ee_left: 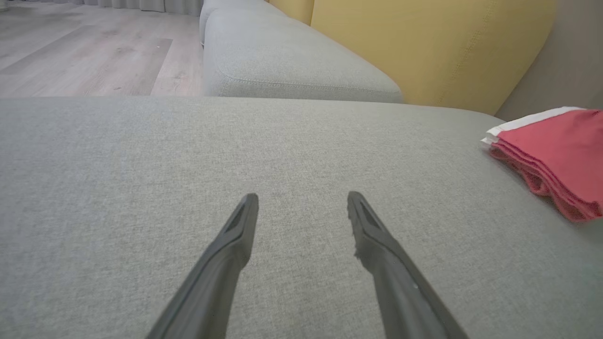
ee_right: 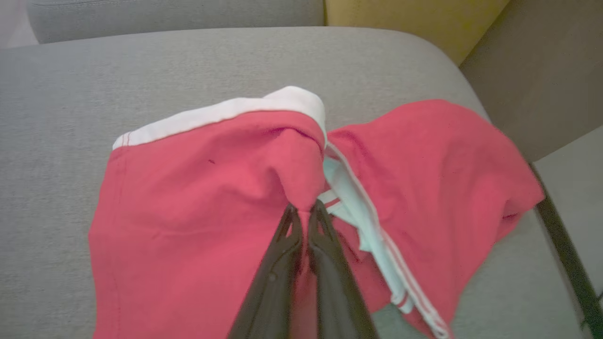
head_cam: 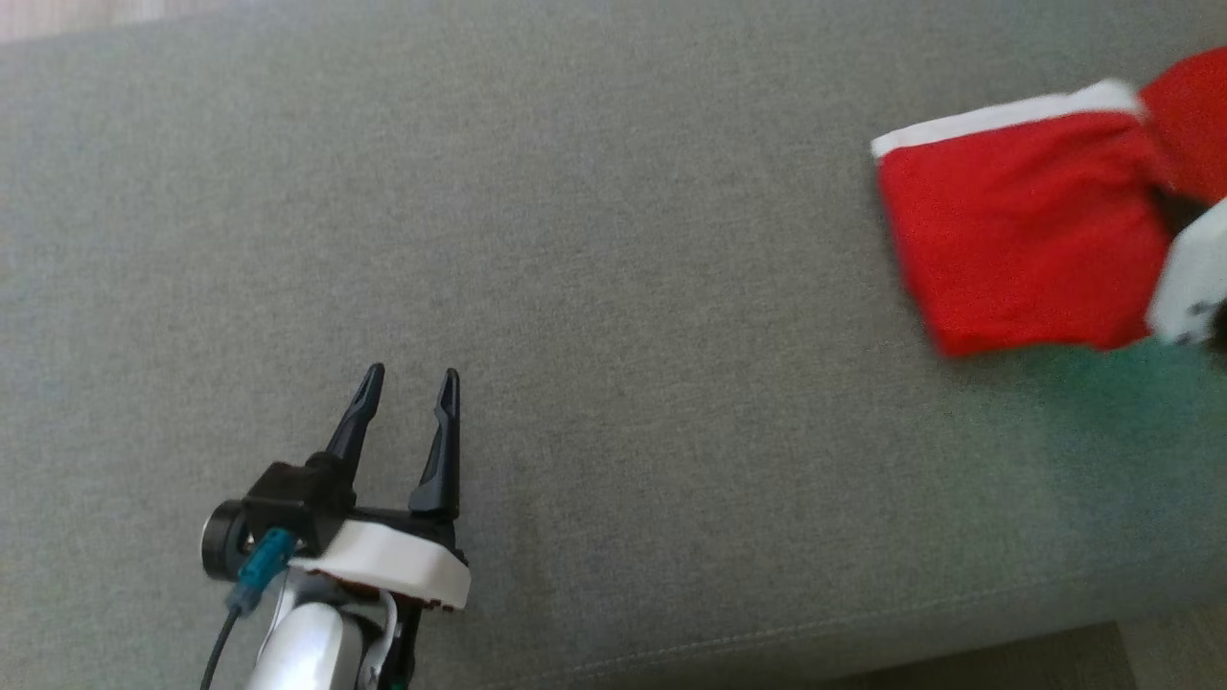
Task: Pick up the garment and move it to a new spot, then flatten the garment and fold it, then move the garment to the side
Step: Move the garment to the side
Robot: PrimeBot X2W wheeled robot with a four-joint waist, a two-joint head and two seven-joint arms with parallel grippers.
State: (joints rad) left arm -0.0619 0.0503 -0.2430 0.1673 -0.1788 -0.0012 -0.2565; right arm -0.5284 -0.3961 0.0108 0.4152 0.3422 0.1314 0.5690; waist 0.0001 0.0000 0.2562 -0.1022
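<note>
The garment (head_cam: pixel 1026 240) is red with white trim, folded, and lies at the far right of the grey couch seat (head_cam: pixel 613 287). In the right wrist view my right gripper (ee_right: pixel 304 209) is shut on a pinched ridge of the garment (ee_right: pixel 198 197), with the cloth tented up around its tips. Its pale wrist housing (head_cam: pixel 1189 278) shows at the right edge of the head view, over the garment. My left gripper (head_cam: pixel 407 383) stands open over bare cushion at the lower left, far from the garment (ee_left: pixel 556 155); nothing is between its fingers (ee_left: pixel 235 235).
A yellow backrest cushion (ee_left: pixel 424 47) rises behind the seat, and a second grey seat cushion (ee_left: pixel 282 66) adjoins it. Wooden floor (ee_left: pixel 85 52) lies beyond. The seat's front edge (head_cam: pixel 863 632) runs along the bottom right of the head view.
</note>
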